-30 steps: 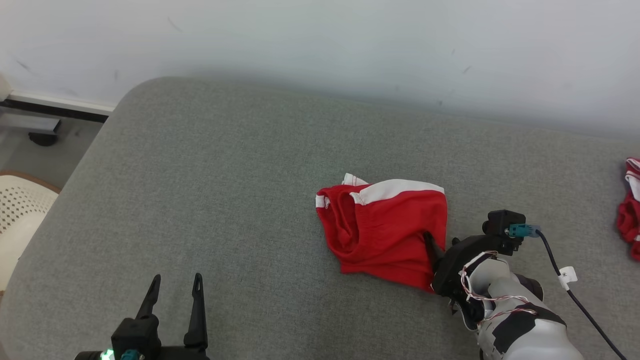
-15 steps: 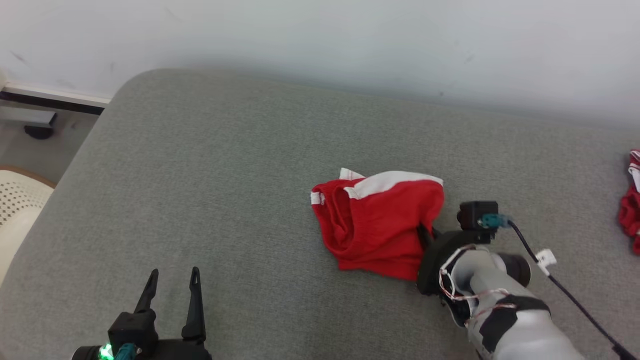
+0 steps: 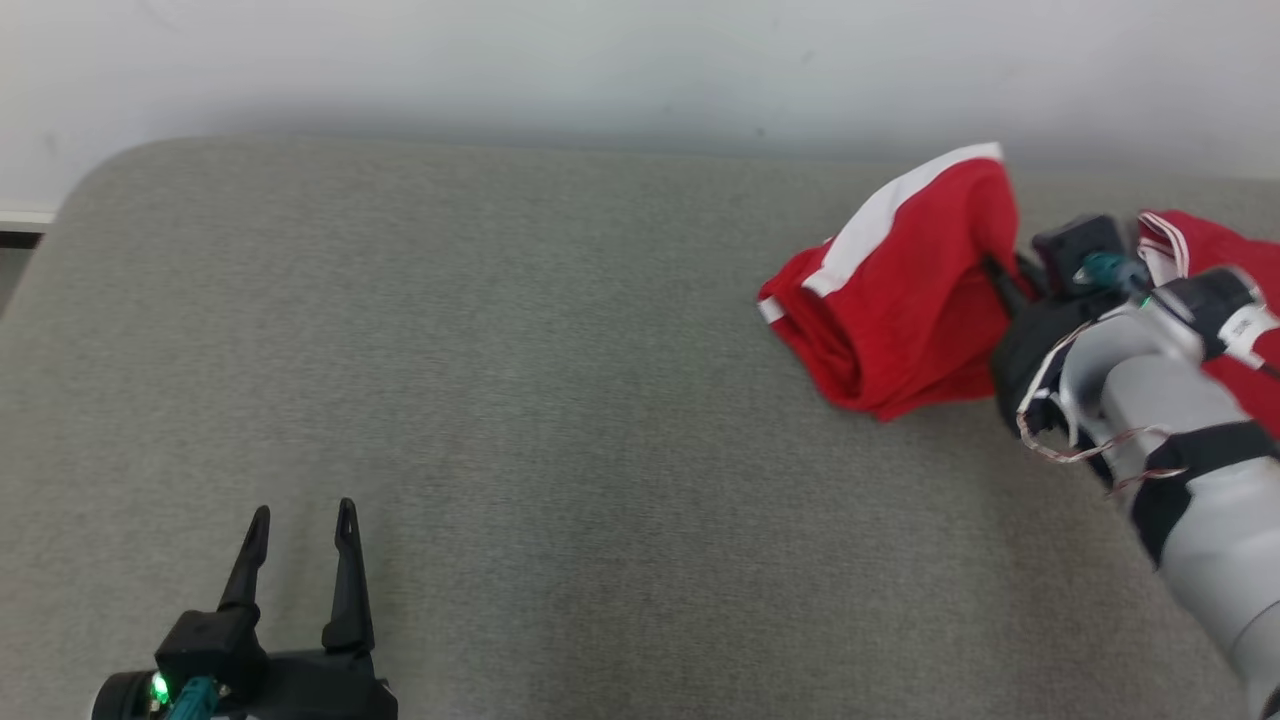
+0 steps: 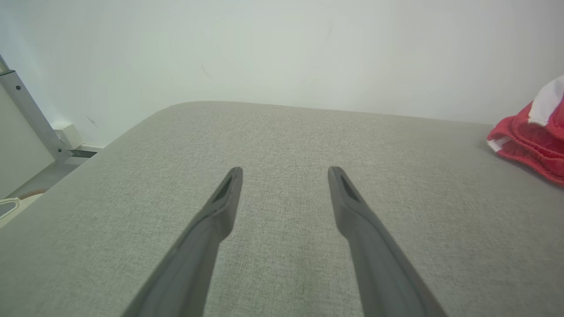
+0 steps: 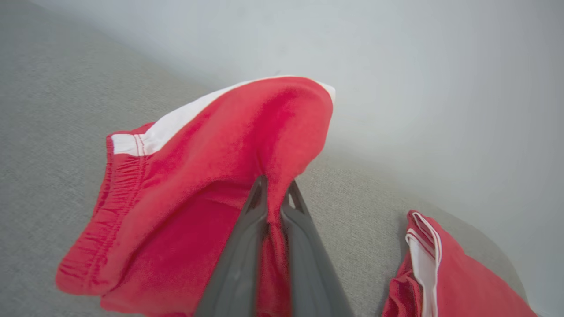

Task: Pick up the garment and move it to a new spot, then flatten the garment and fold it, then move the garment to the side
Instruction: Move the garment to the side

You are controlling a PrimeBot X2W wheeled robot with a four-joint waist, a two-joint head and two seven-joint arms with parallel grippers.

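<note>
R gripper (image 3: 1000, 272) was clenched on a pinch of the red shorts (image 3: 900, 290); R wrist view showed cloth squeezed between the closed jaws. Shorts sat at approx 2 o'clock in the head view, near the far edge of the grey cushion (image 3: 500, 350), w/ white side stripe on top and elastic waistband toward 8 o'clock. Upper part was held up; low end looked to touch the cushion. A 2nd red-and-white garment (image 3: 1200, 255) lay just beside, at 3 o'clock of the shorts, partly behind the R forearm (image 3: 1180, 400). L gripper (image 3: 302, 512) hovered at 7 o'clock, jaws released w/ nothing between, well apart from the shorts.
</note>
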